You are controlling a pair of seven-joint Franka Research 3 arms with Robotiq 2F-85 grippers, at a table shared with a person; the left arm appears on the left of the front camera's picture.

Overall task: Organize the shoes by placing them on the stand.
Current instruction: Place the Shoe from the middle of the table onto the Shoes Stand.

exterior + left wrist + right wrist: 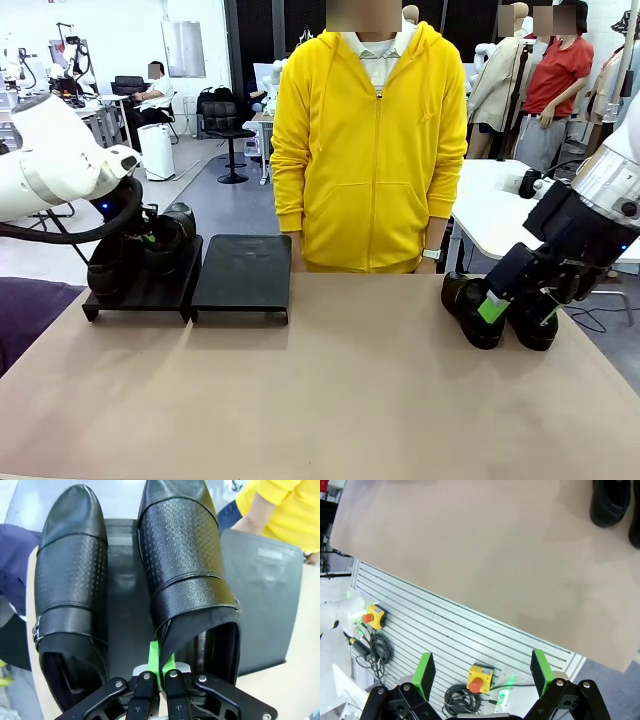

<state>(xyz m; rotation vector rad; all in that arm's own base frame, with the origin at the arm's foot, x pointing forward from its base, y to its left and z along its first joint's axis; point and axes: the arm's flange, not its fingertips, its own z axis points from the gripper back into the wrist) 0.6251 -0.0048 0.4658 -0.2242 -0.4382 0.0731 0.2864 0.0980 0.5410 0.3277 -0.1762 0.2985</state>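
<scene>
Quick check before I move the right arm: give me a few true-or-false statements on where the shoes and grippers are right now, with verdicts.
1. The left gripper is shut on the rim of the held shoe over the left platform. True.
2. The right gripper clamps a shoe. False: its jaws stand open with nothing between them.
3. Two loose shoes stand on the table at the robot's right. True.
4. The right platform carries a shoe. False: both shoes at the stand, the held shoe and the neighbour shoe, are at the left platform.
</scene>
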